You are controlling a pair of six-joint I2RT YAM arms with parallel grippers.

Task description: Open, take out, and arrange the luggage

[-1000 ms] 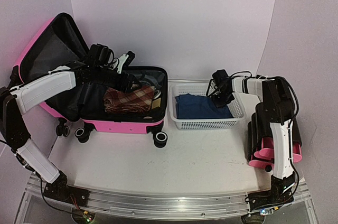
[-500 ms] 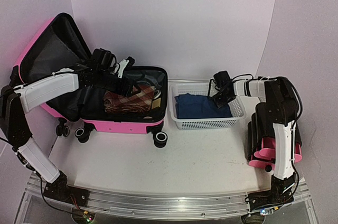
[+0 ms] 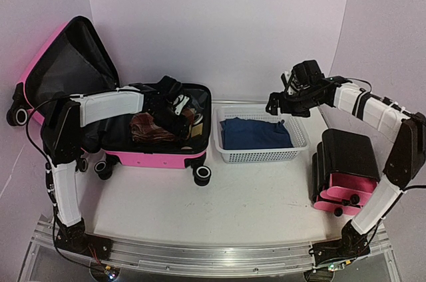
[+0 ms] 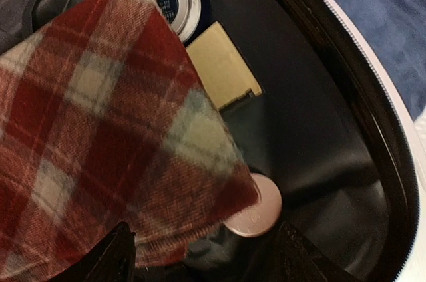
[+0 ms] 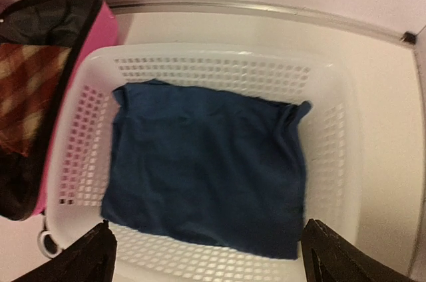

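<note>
- Right gripper (image 5: 212, 257) has risen from the white basket (image 3: 256, 157), jaws wide and empty; the blue cloth (image 5: 200, 169) lies inside.
- Left gripper (image 4: 208, 257), jaws apart, has descended over the plaid cloth (image 4: 100, 136) in the luggage (image 3: 153, 157), which stands open at the left edge of the tabletop (image 3: 253, 202); likely the next item out.

On my white worktop (image 3: 246, 202) I see the pink luggage (image 3: 156, 158) standing open at left, a white mesh basket (image 3: 259, 156) just beside it, and a black cabinet (image 3: 349, 152) at right.

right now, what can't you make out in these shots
- Left wrist view: plaid cloth covers part of the pink tin and whatever lies beneath.
- Same view: label on the white tin too small to read.
- Right wrist view: blue cloth hides the basket floor.
</note>
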